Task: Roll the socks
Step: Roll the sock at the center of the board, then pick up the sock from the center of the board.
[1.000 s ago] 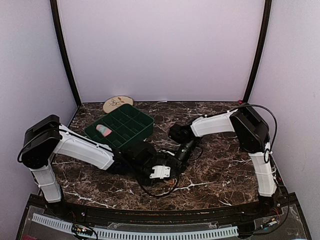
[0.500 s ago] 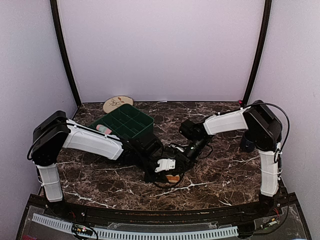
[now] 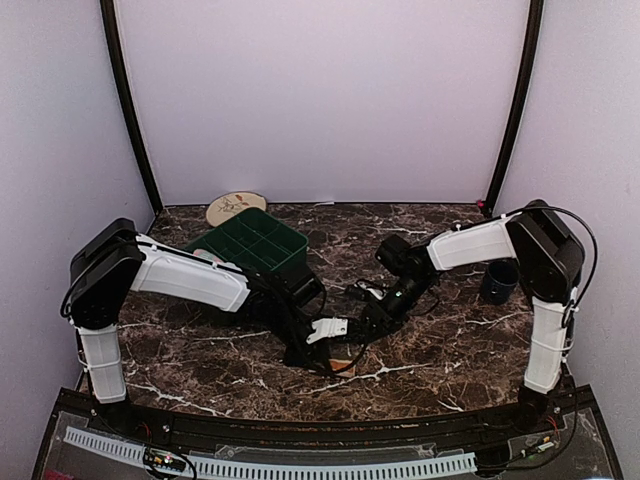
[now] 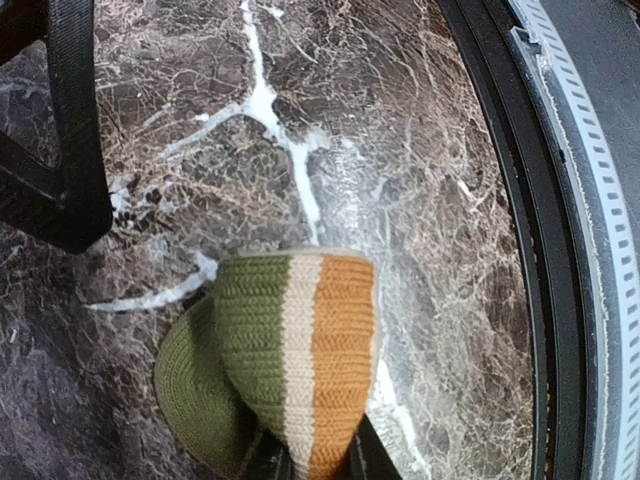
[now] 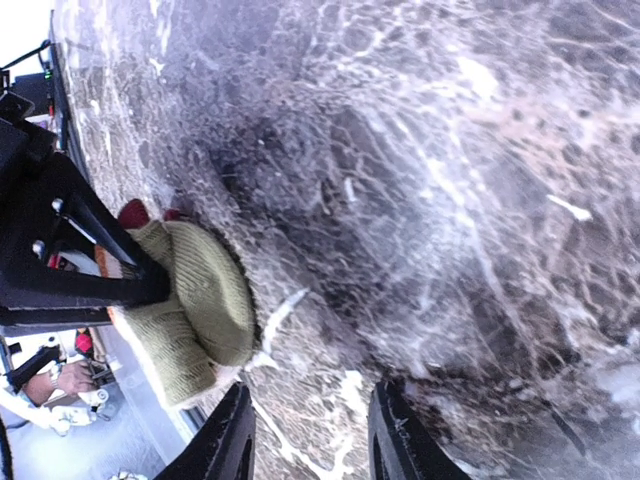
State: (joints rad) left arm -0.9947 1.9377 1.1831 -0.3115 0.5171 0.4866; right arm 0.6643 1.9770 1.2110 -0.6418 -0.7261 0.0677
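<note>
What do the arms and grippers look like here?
Left arm and right arm: white moulded links, bulky black joint housings, black cables looping off them. Left gripper and right gripper: slim black two-finger jaws, no visible markings.

The sock point(image 4: 300, 370) was ribbed knit cloth, soft and matt, its olive, cream and orange bands faintly fuzzy. The worktop point(image 4: 400, 150) looked like polished dark marble veined in white, smooth with a light sheen. The right arm's fingers point(image 5: 235, 440) were dull black plastic. The left arm's shell point(image 3: 190, 280) was smooth white plastic, and the tray point(image 3: 275, 235) was green plastic.
</note>
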